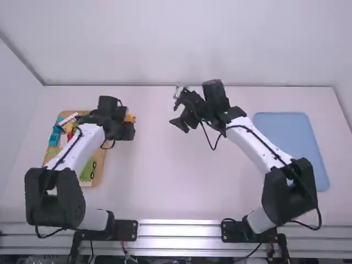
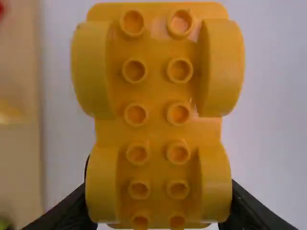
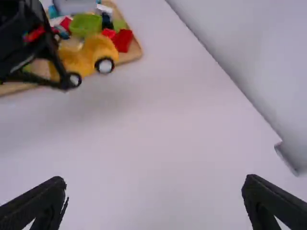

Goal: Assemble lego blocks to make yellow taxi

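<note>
In the high view my left gripper [image 1: 125, 122] is at the right edge of the wooden tray, around a yellow car base [image 1: 130, 118]. The left wrist view has this car base [image 2: 158, 96] lengthwise, studded, with four wheel arches, clamped at its near end by my left gripper [image 2: 158, 211]. From the side, the yellow car base [image 3: 88, 55] has dark wheels with pale hubs in the right wrist view. My right gripper [image 1: 177, 125] is over the middle of the table; its fingers stand wide apart in its wrist view, and the gripper [image 3: 153, 201] has nothing between them.
A wooden tray [image 1: 99, 168] on the left bears several coloured blocks, including a green block [image 3: 86, 24] and a red block [image 3: 123, 40]. A blue tray [image 1: 286, 140] lies at the right, beside the right arm.
</note>
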Motion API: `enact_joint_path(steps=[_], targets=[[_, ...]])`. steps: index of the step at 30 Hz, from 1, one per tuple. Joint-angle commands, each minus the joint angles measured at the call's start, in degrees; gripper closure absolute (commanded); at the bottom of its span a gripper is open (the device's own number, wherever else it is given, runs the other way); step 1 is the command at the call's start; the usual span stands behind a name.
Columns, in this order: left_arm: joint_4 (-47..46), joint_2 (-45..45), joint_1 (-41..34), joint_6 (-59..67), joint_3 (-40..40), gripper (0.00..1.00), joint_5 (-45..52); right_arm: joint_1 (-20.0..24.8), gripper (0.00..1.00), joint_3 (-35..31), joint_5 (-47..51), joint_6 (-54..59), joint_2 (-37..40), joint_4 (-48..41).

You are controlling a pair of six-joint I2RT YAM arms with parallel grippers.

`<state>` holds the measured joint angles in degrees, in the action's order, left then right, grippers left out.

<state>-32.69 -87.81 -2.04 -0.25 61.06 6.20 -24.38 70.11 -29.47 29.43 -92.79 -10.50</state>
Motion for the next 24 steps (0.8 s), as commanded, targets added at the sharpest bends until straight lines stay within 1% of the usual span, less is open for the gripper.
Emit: enact_joint_path(steps=[1,2,4,5,6,7,8,10,13,15,17,20,24], targets=[[0.17,-2.56,-5.29,11.87,-0.22,0.69,1.77,0.04,0.02,-8.02,6.54,-3.54,8.48,2.23],[0.39,-2.95,-6.38,12.85,-0.22,0.7,1.75,0.09,0.02,-9.55,6.88,-3.58,10.05,2.95],[1.62,-4.96,-10.97,17.35,-0.15,0.76,1.75,0.85,0.02,-15.98,6.84,-5.2,16.68,6.8],[2.51,-5.92,-12.92,19.45,-0.2,0.8,1.75,1.46,0.02,-19.28,6.86,-7.21,20.11,9.25],[2.82,-6.21,-13.4,19.96,-0.22,0.81,1.75,1.57,0.02,-19.69,6.84,-7.5,20.59,9.55],[4.2,-7.56,-15.52,21.88,-0.22,0.82,1.75,2.45,0.02,-23.54,6.82,-10.16,24.61,12.41],[5.49,-8.87,-17.27,23.71,-0.17,0.81,1.79,3.19,0.02,-26.21,6.82,-11.67,27.58,14.14],[6.51,-9.99,-18.62,25.55,-0.15,0.77,1.97,3.98,0.02,-28.57,6.82,-12.61,30.42,15.26],[7.98,-12.98,-22.18,34.07,-0.2,0.69,1.99,6.12,0.02,-33.48,6.08,-13.14,37.68,15.76],[8.17,-14.14,-23.26,37.64,-0.09,0.68,2.01,6.78,0.02,-34.91,4.72,-13.14,40.17,15.65],[8.09,-15.74,-25.24,42.56,0.26,0.7,1.99,7.93,0.02,-36.81,1.79,-13.16,43.8,15.63],[7.63,-17.27,-27.04,47.63,0.44,0.73,1.97,8.98,0.02,-37.73,-0.61,-13.16,45.75,15.65],[6.54,-19.21,-28.39,57.59,0.37,0.74,2.64,10.1,0.02,-37.99,-3.26,-13.18,46.34,15.69]])
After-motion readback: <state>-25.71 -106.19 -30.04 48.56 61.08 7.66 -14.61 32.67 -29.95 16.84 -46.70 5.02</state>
